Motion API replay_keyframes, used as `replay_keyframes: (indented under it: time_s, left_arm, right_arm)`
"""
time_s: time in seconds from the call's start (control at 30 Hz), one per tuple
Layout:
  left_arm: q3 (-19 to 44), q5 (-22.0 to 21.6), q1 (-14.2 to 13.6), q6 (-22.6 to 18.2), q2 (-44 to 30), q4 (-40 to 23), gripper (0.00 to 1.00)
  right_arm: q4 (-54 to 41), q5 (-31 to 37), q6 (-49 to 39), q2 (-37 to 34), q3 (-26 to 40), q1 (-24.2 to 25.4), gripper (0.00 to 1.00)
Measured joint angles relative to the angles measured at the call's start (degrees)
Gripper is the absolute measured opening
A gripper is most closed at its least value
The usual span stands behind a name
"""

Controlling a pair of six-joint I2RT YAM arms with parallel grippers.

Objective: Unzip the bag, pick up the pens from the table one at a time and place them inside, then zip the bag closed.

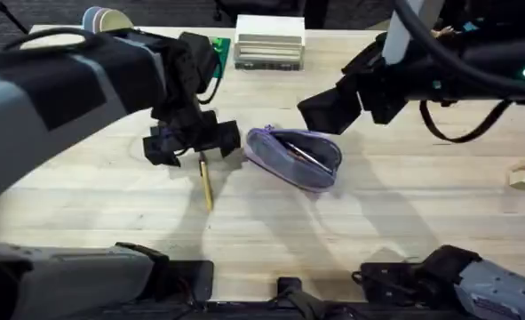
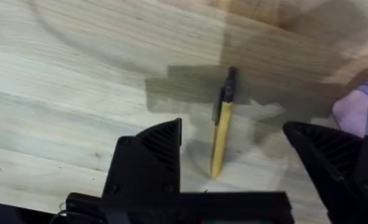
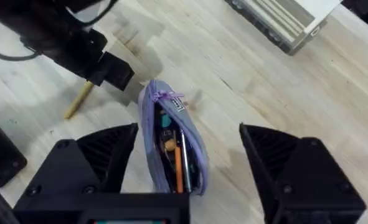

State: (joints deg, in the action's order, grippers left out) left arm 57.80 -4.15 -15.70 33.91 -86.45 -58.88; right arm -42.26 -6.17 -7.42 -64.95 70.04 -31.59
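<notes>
A: How would that pen (image 1: 205, 184) have handled, going by what was there?

B: I judged it light, stiff and fairly slick, a slim yellowish-tan stick with a dark tip, lying flat on the table (image 1: 404, 231). A thing that thin rolls easily, so the fingers would have needed to close squarely across the barrel, near its middle, rather than at either end.

A: Where was it relative to the bag (image 1: 296, 157)?

B: Near the bag, on the side toward the left arm's base, not touching it. The bag sat unzipped, its mouth gaping, and the right wrist view showed at least 1 orange stick and some darker items already inside.

A: And the left gripper (image 2: 243, 165)?

B: It hung above the pen with its 2 black fingers spread wide, holding nothing. In the left wrist view the pen ran lengthwise through the gap between them, closer to 1 finger (image 2: 149, 155) than the other, its dark tip pointing away from the wrist. Whether the fingertips touched the table, I could not tell.

A: The right gripper (image 3: 190, 162)?

B: Also wide apart and empty, poised above the bag, with the open mouth lying between its fingers. The bag looked soft and floppy, so I judged it might want steadying at 1 end while the pen went in.
</notes>
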Motion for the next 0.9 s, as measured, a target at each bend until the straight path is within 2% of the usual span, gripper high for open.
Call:
replay_keyframes:
  time_s: [0.57, 0.63, 0.73, 0.77, 0.83, 0.9]
  left_arm:
    - [0.28, 0.46, -0.5, 0.42, -7.37, 0.79, 0.996]
    - [0.25, 0.98, -0.5, 0.39, -7.46, 1.37, 0.961]
    - [0.03, 2.5, -0.51, 0.41, -7.61, 2.46, 0.793]
    - [-0.05, 3.07, -0.6, 0.47, -7.61, 2.92, 0.695]
    - [-0.11, 3.14, -0.67, 0.61, -7.67, 3.4, 0.394]
    - [-0.13, 2.99, -0.66, 0.57, -7.72, 3.36, 0.225]
  right_arm:
    - [0.02, 0.15, 0.0, 0.02, 0.0, 0.0, 0.998]
    - [0.02, 0.15, 0.02, 0.02, 0.0, 0.0, 0.998]
    - [0.02, 0.15, 0.02, 0.02, 0.0, 0.0, 0.998]
    - [0.02, 0.15, 0.02, 0.01, 0.0, 0.0, 0.998]
    - [0.03, 0.15, 0.02, 0.01, 0.0, 0.0, 0.998]
    - [0.02, 0.15, 0.02, 0.0, 0.0, 0.0, 0.998]
